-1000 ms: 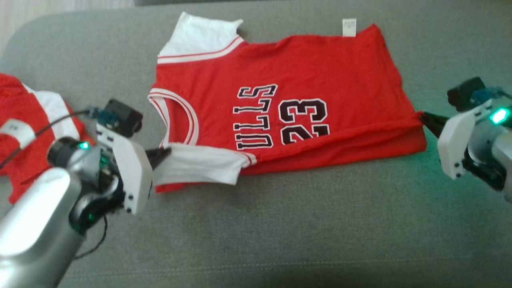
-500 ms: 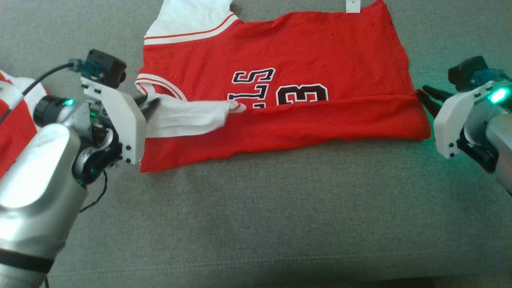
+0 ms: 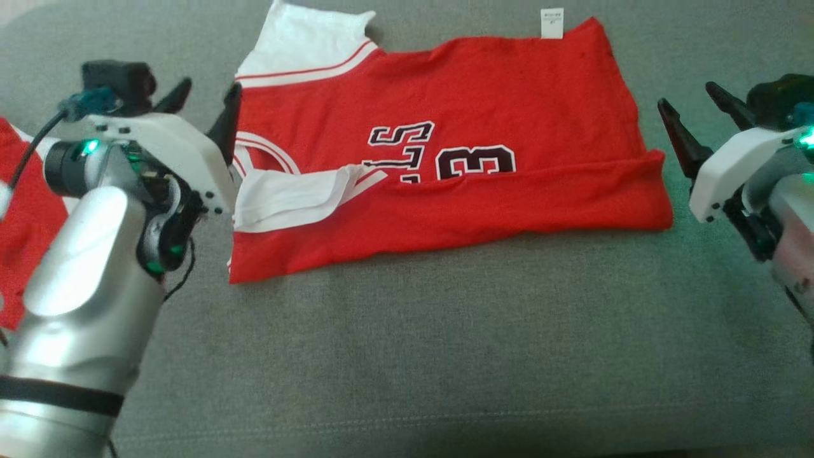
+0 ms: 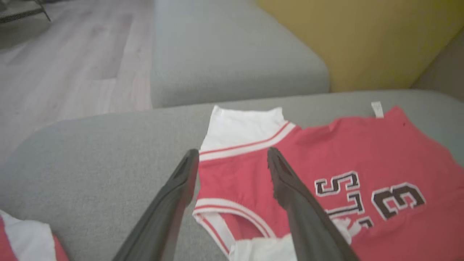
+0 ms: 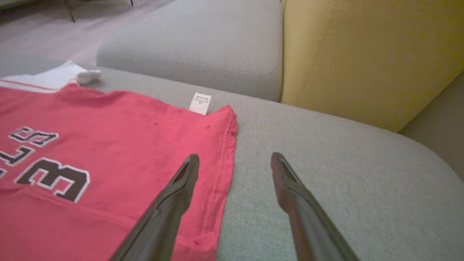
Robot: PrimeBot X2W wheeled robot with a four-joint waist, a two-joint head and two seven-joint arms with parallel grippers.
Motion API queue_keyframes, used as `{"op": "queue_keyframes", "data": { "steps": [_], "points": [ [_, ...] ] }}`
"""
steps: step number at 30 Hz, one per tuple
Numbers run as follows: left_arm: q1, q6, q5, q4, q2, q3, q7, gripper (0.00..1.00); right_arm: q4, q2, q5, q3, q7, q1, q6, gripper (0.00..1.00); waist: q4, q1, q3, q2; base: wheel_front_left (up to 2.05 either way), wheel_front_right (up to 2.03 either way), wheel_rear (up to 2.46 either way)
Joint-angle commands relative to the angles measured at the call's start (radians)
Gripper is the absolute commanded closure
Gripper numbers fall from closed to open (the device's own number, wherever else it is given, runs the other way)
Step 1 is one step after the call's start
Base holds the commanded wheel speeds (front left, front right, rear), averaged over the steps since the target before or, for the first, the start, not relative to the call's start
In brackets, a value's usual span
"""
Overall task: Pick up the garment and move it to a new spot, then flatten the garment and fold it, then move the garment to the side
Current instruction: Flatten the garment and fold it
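The grey cushion (image 3: 445,356) lies bare in front of the jersey (image 3: 509,83) and to its right, leaving room to pass. A second red garment (image 3: 22,222) occupies the left edge; a yellow backrest (image 5: 362,54) closes the far side.

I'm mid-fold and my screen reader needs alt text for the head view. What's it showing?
A red jersey lies on the grey cushion, its near edge folded up over part of the lettering. The left gripper and right gripper sit open at its two ends, holding nothing. Another red garment lies at the far left.
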Motion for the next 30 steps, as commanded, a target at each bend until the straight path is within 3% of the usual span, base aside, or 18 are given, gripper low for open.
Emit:
{"op": "queue_keyframes", "data": {
  "steps": [1, 4, 9, 13, 16, 23, 30],
  "points": [
    [-0.009, 0.021, -0.007, -0.024, 0.015, 0.064, -0.058, 0.00, -0.001, -0.001, 0.001, -0.025, -0.022, 0.027, -0.001, 0.00, 0.002, -0.0001, -0.020, 0.0000, 0.00, 0.00, 0.00],
    [0.051, 0.052, -0.034, -0.033, -0.029, 0.109, -0.184, 0.00, -0.032, 0.004, -0.028, -0.135, -0.028, 0.045, -0.001, 0.00, 0.004, -0.0001, -0.050, 0.0000, 0.00, 0.00, 0.00],
    [0.180, 0.077, -0.071, -0.060, -0.096, 0.161, -0.355, 0.00, -0.191, 0.007, -0.179, -0.457, -0.029, 0.193, -0.001, 0.00, 0.005, -0.0001, -0.098, 0.0000, 0.00, 0.00, 0.00],
    [0.293, 0.078, -0.068, -0.096, -0.150, 0.192, -0.393, 0.00, -0.354, 0.066, -0.316, -0.741, -0.029, 0.391, -0.001, 0.00, 0.004, -0.0001, -0.133, 0.0000, 0.00, 0.00, 0.00],
    [0.368, 0.082, -0.013, -0.142, -0.181, 0.235, -0.397, 0.00, -0.475, 0.131, -0.442, -0.889, -0.029, 0.529, -0.001, 0.00, 0.001, -0.0001, -0.152, 0.0000, 0.00, 0.00, 0.00],
    [0.511, 0.071, 0.148, -0.182, -0.250, 0.323, -0.397, 0.00, -0.644, 0.264, -0.634, -1.032, -0.029, 0.716, -0.001, 0.00, -0.012, -0.0001, -0.165, 0.0000, 0.00, 0.00, 0.00],
    [0.539, 0.062, 0.238, -0.127, -0.276, 0.350, -0.397, 0.00, -0.680, 0.315, -0.688, -1.055, -0.029, 0.758, -0.001, 0.00, -0.026, -0.0001, -0.161, 0.0000, 0.00, 0.00, 0.00]
  ]
}}
